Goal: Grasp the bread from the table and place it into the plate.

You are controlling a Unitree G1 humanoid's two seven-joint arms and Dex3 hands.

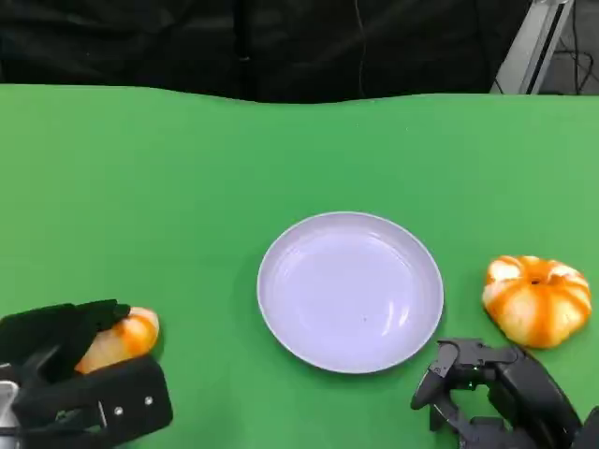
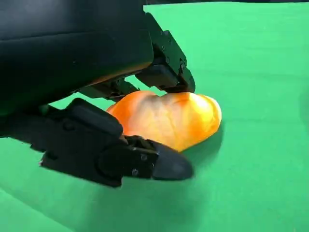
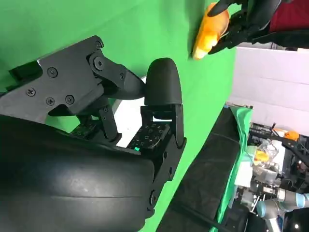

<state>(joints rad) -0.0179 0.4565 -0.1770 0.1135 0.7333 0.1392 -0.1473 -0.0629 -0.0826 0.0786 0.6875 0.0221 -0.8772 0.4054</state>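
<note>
Bread (image 1: 126,339) — glossy orange loaf on the green table (image 1: 187,187), well left of the plate (image 1: 350,291). Left hand (image 1: 70,374) open around it, fingers (image 2: 164,72) above and below.

Right hand (image 1: 491,388) — near the plate's rim, fingers curled in, holding nothing. A pumpkin-shaped bun (image 1: 537,297) lies just beside it.

Risk: the rounded, smooth crust may slide out of the grip on lifting, if the hold is shallow.

Views: the left wrist view shows the fingers around the loaf; the head view alone gives the gap to the plate.
</note>
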